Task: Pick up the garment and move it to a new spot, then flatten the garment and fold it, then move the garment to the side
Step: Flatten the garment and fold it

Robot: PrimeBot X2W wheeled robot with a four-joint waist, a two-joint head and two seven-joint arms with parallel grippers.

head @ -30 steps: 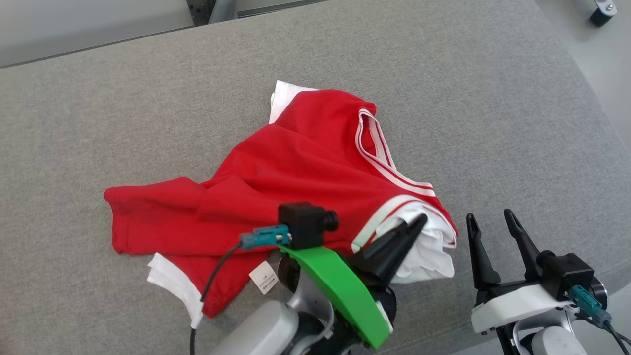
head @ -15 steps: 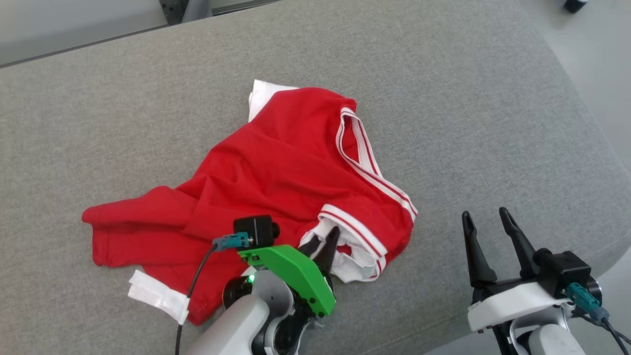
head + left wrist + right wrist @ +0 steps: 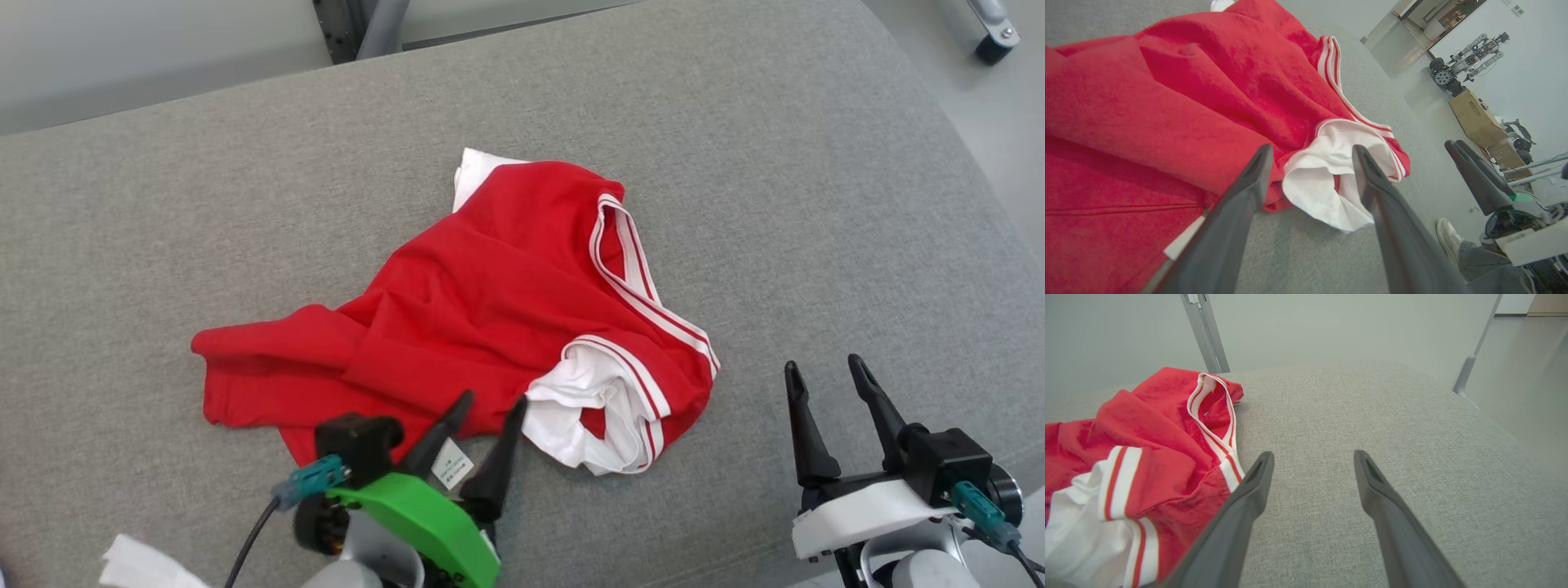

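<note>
Grey woven-fabric padded surface (image 3: 816,163), w/ the red knit garment w/ white-and-red striped trim (image 3: 490,286) lying crumpled approx. mid-surface, nearer our side. Our left gripper (image 3: 491,400) sits at the garment's near hem, jaws released, nothing between them. Our right gripper (image 3: 823,365) is off to the right over bare fabric, jaws likewise spread & empty, apart from the cloth.

We judge the step in hand to be flattening. The cloth is bunched, w/ the white sleeve lining (image 3: 584,408) turned out at the near-right corner & a small white care label (image 3: 451,467) poking out by our left fingers. To do it well we'd take two separate thin edges rather than a bundle, e.g. left on the red end at far left, right on the striped sleeve. Pinch low, lift only a little, then pull apart evenly so the folds slide out instead of the whole thing dragging. We'd skip the label alone, prob. too flimsy.

Edges/room: the surface rounds off at right & near-right, close to our right gripper, w/ floor beyond. So we'd spread toward far & left, where there's wide bare grey. The far edge w/ a metal post (image 3: 380,20) is well apart from the garment. The left wrist view shows a person's foot in a pale shoe (image 3: 1449,241) by the right side, so we'd keep right-arm swings inboard.
</note>
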